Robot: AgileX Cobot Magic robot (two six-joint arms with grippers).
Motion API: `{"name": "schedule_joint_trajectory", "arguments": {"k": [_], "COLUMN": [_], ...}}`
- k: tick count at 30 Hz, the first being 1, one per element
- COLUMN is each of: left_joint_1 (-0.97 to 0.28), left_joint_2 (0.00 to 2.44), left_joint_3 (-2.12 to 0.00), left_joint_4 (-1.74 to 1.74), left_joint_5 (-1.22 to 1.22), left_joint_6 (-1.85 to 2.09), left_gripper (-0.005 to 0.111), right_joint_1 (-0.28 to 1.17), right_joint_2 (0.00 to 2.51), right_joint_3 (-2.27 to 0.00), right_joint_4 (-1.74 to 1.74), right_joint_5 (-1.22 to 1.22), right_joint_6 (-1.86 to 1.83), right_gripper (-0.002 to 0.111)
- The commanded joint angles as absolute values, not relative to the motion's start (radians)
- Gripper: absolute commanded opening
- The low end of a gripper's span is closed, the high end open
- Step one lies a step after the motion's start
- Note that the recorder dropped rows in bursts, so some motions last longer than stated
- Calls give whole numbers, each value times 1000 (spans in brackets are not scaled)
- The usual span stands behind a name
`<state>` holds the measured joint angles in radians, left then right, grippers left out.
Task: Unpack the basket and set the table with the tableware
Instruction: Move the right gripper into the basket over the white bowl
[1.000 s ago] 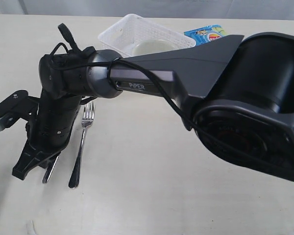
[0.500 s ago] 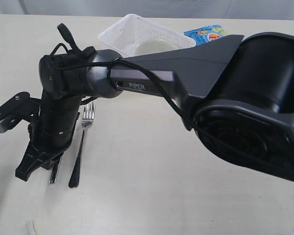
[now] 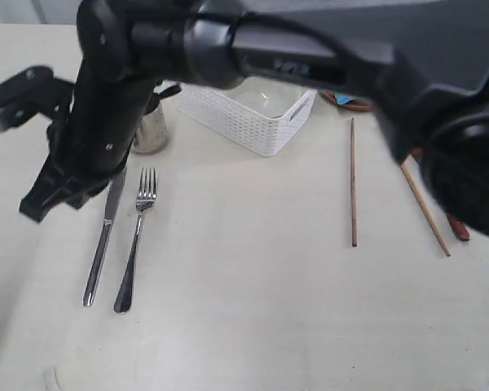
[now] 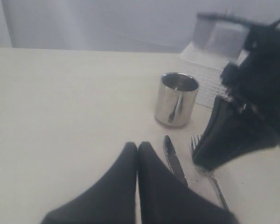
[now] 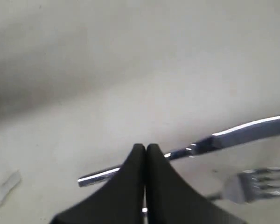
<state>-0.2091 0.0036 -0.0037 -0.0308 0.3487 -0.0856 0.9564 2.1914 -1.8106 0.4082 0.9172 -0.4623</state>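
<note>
Polished steel knife (image 3: 104, 236) and four-tined steel fork (image 3: 135, 244) lie parallel on matte cream table (image 3: 253, 318); left gripper (image 4: 136, 145) and right gripper (image 5: 144, 147) both pressed together, empty.

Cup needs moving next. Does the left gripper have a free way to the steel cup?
Probably yes: bare table lies between the shut left gripper and the upright cup; it must open first.

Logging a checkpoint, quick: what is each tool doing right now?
Left tool: closed, holding nothing.
Right tool: closed, empty; it is not gripping the shiny steel knife.
</note>
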Motion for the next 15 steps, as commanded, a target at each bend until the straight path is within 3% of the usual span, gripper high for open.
{"name": "schedule_joint_trajectory", "arguments": {"k": [1, 15], "left_joint_1": [-214, -214], "left_joint_2": [0, 0], "left_joint_3": [0, 0], "left_joint_4": [-30, -30], "left_joint_5": [347, 347], "left_joint_6": [-83, -83], "left_gripper": [0, 0], "right_joint_1": [857, 499], "right_joint_2": [2091, 1956], "right_joint_3": [-1816, -1814], "right_joint_4": [370, 257], "right_joint_5": [959, 1082], "right_joint_6": [-434, -377], "right_gripper": [0, 0]}}
